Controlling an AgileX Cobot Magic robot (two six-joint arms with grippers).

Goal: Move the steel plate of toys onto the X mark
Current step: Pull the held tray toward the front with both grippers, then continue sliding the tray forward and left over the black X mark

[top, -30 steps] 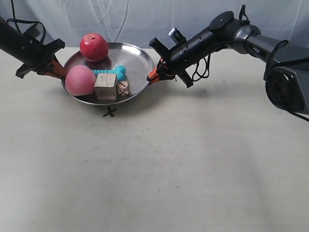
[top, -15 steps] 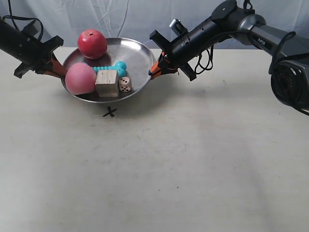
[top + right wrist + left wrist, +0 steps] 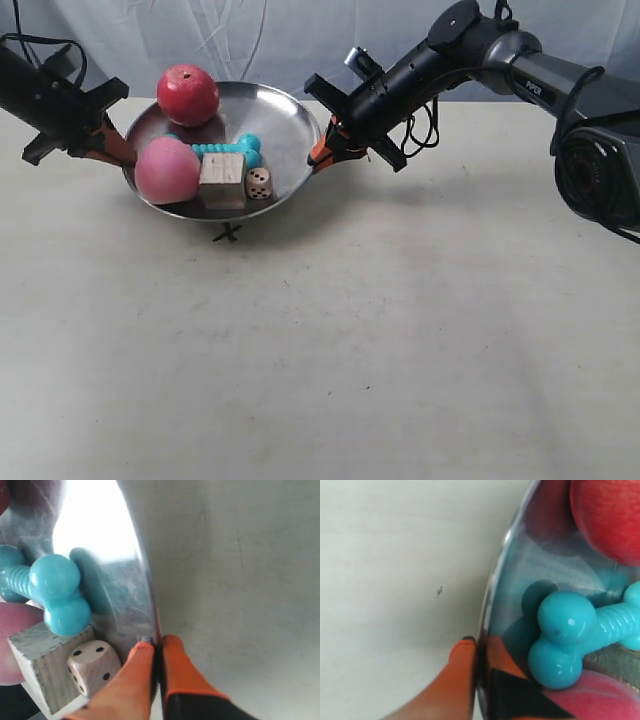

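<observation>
Both grippers hold the steel plate (image 3: pixel 285 125) by opposite rims, just off the table. My left gripper (image 3: pixel 123 155) is shut on the rim (image 3: pixel 492 595) at the exterior view's left. My right gripper (image 3: pixel 318 155) pinches the rim (image 3: pixel 142 580) at the right, orange fingertips (image 3: pixel 172 655) together. In the plate lie the red apple (image 3: pixel 188 95), pink peach (image 3: pixel 167 170), wooden cube (image 3: pixel 221 180), die (image 3: pixel 259 182) and turquoise bone (image 3: pixel 228 150). The X mark (image 3: pixel 228 234) shows at the plate's front edge, partly covered.
A pale cloth backdrop (image 3: pixel 260 40) hangs behind the beige table (image 3: pixel 380 340). A joint of the right arm is at the exterior view's right edge, with cables along that arm.
The plate, carried by both grippers, has shifted slightly left and toward the X mark; its front edge now overlaps the mark. The toys have stayed in place.
</observation>
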